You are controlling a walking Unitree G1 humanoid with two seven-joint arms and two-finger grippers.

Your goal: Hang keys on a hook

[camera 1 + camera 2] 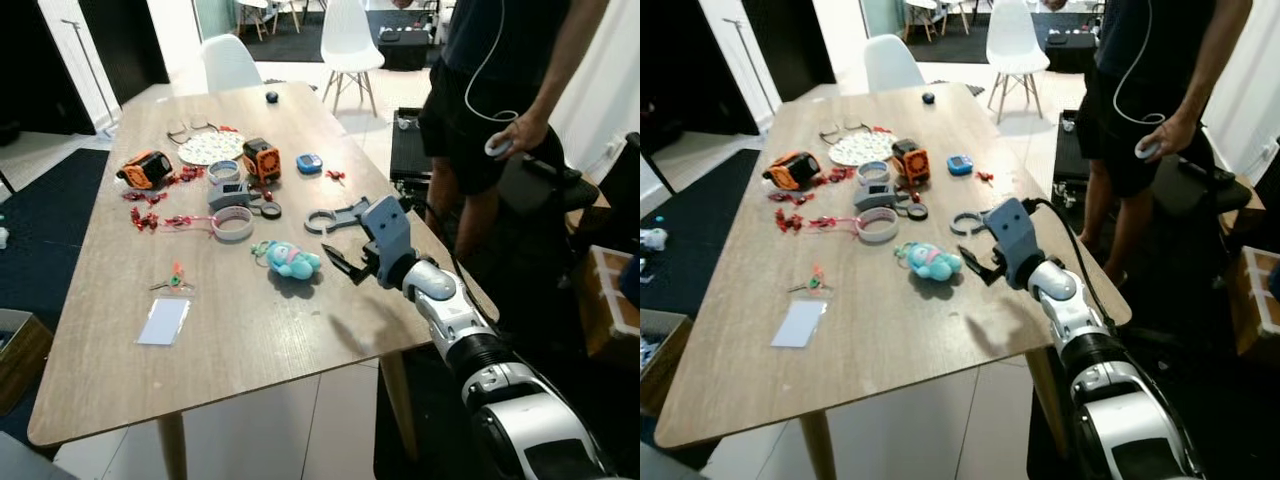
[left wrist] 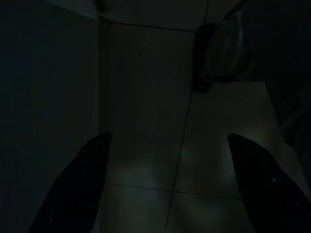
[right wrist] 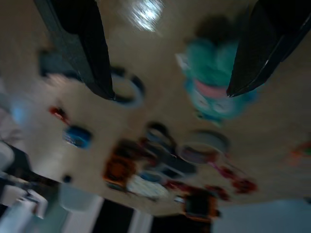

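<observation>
Your right hand (image 1: 338,240) hovers above the table (image 1: 250,330) near its right edge, fingers spread wide with nothing between them, pointing toward the middle of the table. That open stance suits an approach: the wrist camera looks straight past the two black fingers (image 3: 87,53) at the teal plush keychain (image 1: 291,260), which sits just beside the fingertips, toward the table's middle. If the keys are what you want, this plush with its small ring at the left end looks like the likeliest candidate, though I cannot make out actual keys on it. It lies flat and apart from the clutter, so a pinch from above should meet little interference. Farther toward the far edge sit a roll of tape (image 1: 233,223), a grey ring-shaped part (image 1: 328,217) close to your hand, an orange and black box (image 1: 261,157), a blue gadget (image 1: 309,163) and a patterned plate (image 1: 211,148); a white card (image 1: 164,320) lies near the near left corner. The grey part looks like the hook among these. Your left hand (image 2: 165,184) hangs idle over dark floor tiles, fingers wide apart. A person stands beyond the right edge holding a small controller (image 1: 497,147); keep the arm's swing on the table side.
</observation>
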